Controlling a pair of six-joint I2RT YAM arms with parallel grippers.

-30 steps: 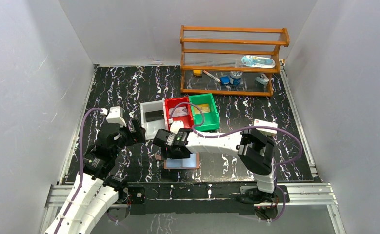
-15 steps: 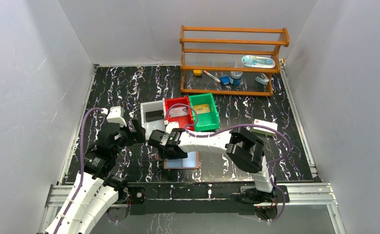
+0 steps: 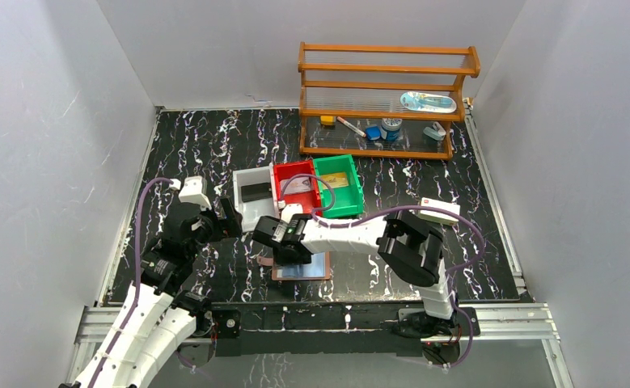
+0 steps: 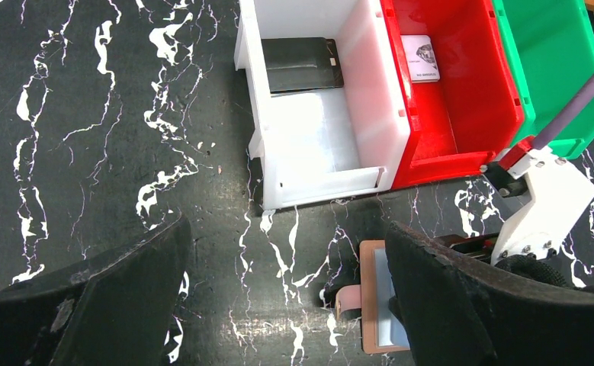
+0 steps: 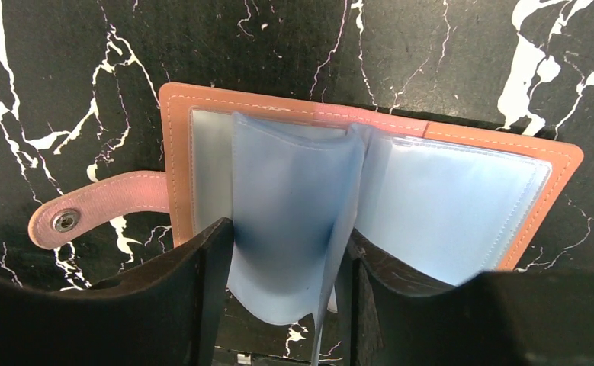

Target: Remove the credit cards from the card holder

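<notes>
**Here: one open card holder, three bins**

One reddish-brown card holder (image 5: 438, 198) lies spread flat on the near middle of the marbled table (image 3: 198, 137), its single strap tab (image 5: 103, 210) out to the left. The right gripper (image 5: 282, 240) pinches a raised pale blue pocket leaf. The left gripper (image 4: 286, 229) hangs spread wide, near the white bin (image 4: 385, 91). One red bin (image 4: 461, 114) and one green bin (image 4: 560, 69) stand to the white bin's right.

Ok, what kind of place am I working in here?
Probably a lab test cell: plain white walls boxing in a black marbled table, with staged sorting bins and a wooden shelf.
</notes>
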